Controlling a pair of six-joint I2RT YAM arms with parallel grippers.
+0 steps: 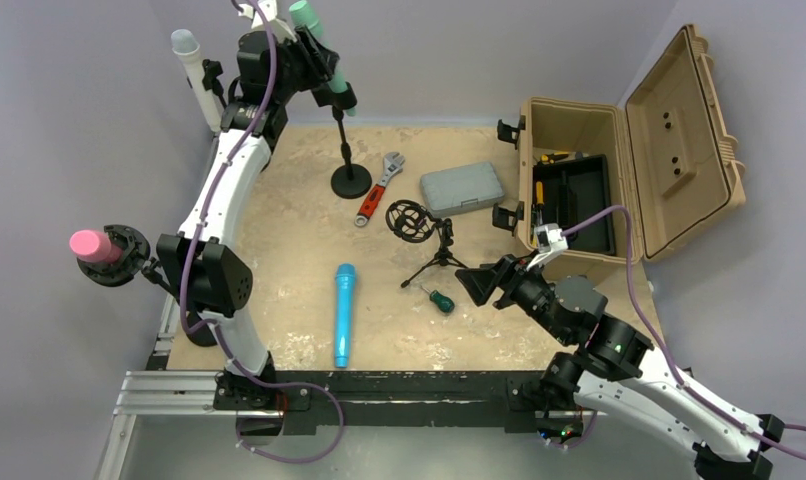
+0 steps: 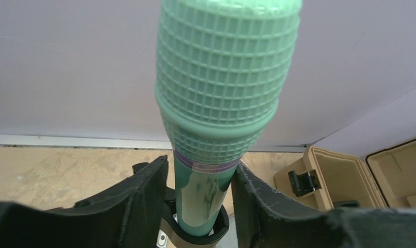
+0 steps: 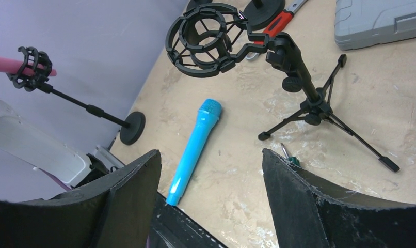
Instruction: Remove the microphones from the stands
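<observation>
A green microphone [image 1: 313, 32] [image 2: 224, 77] stands tilted in the black clip [image 2: 224, 223] of a round-based stand [image 1: 350, 180] at the back of the table. My left gripper [image 1: 317, 55] [image 2: 198, 173] is raised to it, and its two black fingers [image 2: 144, 196] press the barrel from both sides just under the mesh head, above the clip. The microphone's lower end sits inside the clip. My right gripper [image 1: 476, 283] [image 3: 211, 155] hovers open over the table's right front with nothing between its fingers.
A blue microphone [image 1: 344, 313] [image 3: 194, 147] lies on the table. A pink microphone [image 1: 94, 245] sits in a left-side stand, a white one [image 1: 192, 65] at the back left. An empty shock-mount tripod [image 1: 416, 221], wrench [image 1: 381, 187], grey case [image 1: 463, 188], screwdriver [image 1: 439, 299] and open tan toolbox [image 1: 629, 180] are nearby.
</observation>
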